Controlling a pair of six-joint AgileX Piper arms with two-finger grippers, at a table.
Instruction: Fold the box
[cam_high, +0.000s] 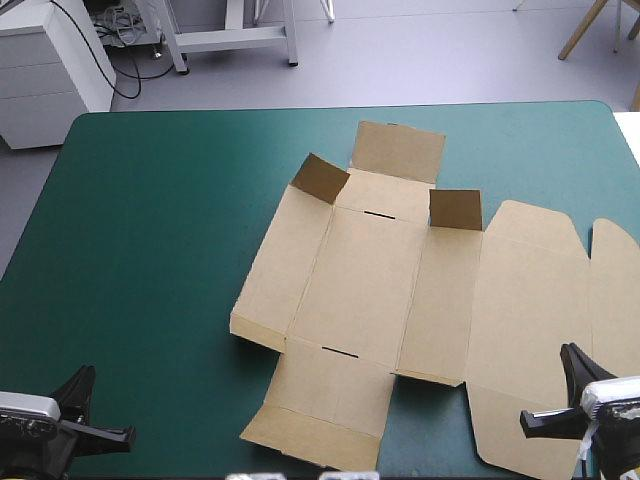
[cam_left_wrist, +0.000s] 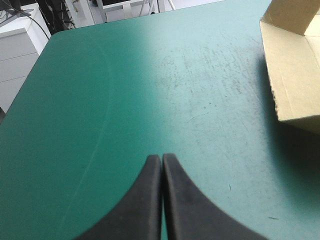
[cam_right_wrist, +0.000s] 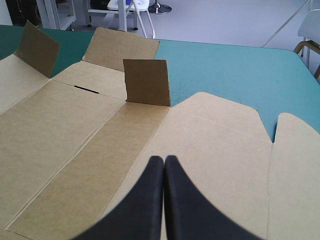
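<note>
A: Task thing, where is it?
B: The box (cam_high: 360, 290), a cut sheet of brown cardboard, lies spread out on the teal-green table cover (cam_high: 150, 250). It runs from mid-table nearly to the table's right edge. No walls tucked yet.
A: Anything raised?
B: Yes, 2 small brown flaps. One upright flap (cam_right_wrist: 146, 81) stands straight ahead of the right pincer. The 2nd flap (cam_right_wrist: 36, 48) is farther off, ahead and over toward the left arm's side, leaning a bit. A thin dark slot (cam_right_wrist: 86, 88) sits in the flat panel btwn them. The wider flap at the far end is tilted up too.
A: Right pincer state?
B: The right pincer (cam_right_wrist: 164, 159), two broad black fin-shaped fingers, is clenched, tips meeting in one point w/ nothing btwn them. Brown board lies under it and ahead of it. It's over the box's wide right-hand panel (cam_high: 525, 330), by the table's near edge.
A: Left one?
B: The left pincer (cam_left_wrist: 162, 159), same black fins, is also clenched and empty. Only bare cover lies under and ahead of it. The box edge is ahead and off to the side toward the right arm, well apart from the tips.
A: Contact w/ the box?
B: Left: none. Right: none.
</note>
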